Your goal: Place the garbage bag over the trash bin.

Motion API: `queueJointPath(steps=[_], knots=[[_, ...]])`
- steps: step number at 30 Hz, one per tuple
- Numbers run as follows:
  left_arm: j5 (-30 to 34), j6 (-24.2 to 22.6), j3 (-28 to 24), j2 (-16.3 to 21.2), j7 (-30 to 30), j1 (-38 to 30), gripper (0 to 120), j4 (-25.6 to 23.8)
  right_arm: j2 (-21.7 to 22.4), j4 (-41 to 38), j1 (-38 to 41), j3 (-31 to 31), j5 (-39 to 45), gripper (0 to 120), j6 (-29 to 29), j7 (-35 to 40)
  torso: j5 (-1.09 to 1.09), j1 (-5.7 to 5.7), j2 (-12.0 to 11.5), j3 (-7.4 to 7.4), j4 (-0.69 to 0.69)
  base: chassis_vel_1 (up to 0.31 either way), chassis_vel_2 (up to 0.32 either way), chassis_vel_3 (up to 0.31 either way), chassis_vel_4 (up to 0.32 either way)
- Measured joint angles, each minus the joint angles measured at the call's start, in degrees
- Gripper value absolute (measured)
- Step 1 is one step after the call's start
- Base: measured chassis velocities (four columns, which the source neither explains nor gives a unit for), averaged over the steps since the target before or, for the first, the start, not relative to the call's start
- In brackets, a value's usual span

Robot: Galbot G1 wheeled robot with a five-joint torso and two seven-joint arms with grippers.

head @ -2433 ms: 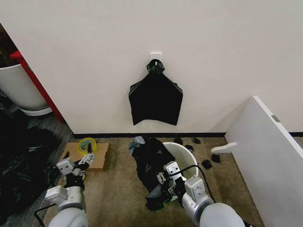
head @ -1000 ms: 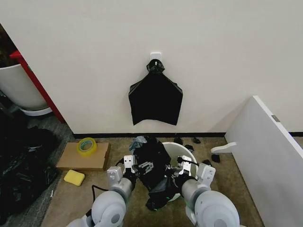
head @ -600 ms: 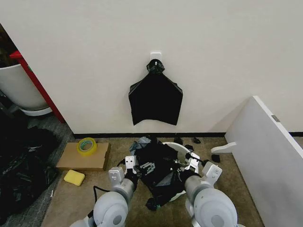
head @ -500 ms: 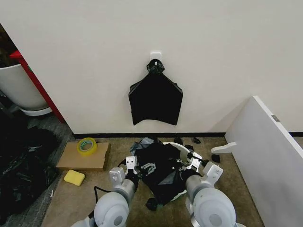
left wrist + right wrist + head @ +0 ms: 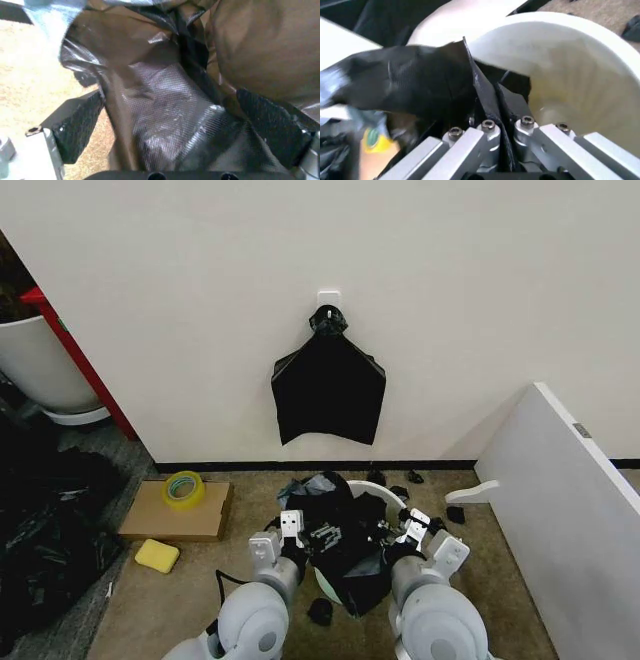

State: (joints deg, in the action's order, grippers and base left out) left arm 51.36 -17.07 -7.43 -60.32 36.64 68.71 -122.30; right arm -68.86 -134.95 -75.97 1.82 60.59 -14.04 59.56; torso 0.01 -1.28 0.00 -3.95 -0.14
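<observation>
The garbage bag is a crinkled black sheet bunched across the mouth of the cream-white trash bin, hiding most of its rim. My left gripper is at the bag's left side. In the left wrist view it stands open, its fingers wide apart with loose bag film between them. At the bag's right side my right gripper is shut on the bag. The right wrist view shows this gripper pinching a fold of bag at the bin's inner wall.
A flat black bundle hangs on the wall behind. Cardboard with a tape roll and a yellow sponge lie to the left. A white board leans at the right. Black scraps lie by the wall, and one in front of the bin.
Both grippers have moved to the right and down, the left one farther, drawing the bag across the bin's mouth. The bag now covers more of the rim.
</observation>
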Motion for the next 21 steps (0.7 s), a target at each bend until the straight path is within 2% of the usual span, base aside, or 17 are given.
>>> queueJointPath(steps=[7, 12, 21], knots=[[1.02, -1.89, 1.86, 3.23, 1.60, 2.44, 100, -4.97, -0.18, -3.38, -1.42, 2.09, 1.28, 0, -0.70, 0.19, 0.00, 0.00, 0.00, 0.00, 0.00, 0.000, 0.000, 0.000, 0.000], [1.26, -2.42, 3.44, 4.04, 1.81, 4.14, 100, -6.75, -0.61, -3.91, -1.11, 2.75, 2.35, 0, -0.73, 0.19, 0.00, 0.00, 0.00, 0.00, 0.00, 0.000, 0.000, 0.000, 0.000], [0.50, -3.05, 2.26, -0.27, 1.81, 1.74, 100, -1.34, -2.23, -2.01, -1.34, 4.80, 2.87, 0, -0.85, 0.20, -0.01, 0.00, 0.00, 0.00, 0.00, 0.000, 0.000, 0.000, 0.000]])
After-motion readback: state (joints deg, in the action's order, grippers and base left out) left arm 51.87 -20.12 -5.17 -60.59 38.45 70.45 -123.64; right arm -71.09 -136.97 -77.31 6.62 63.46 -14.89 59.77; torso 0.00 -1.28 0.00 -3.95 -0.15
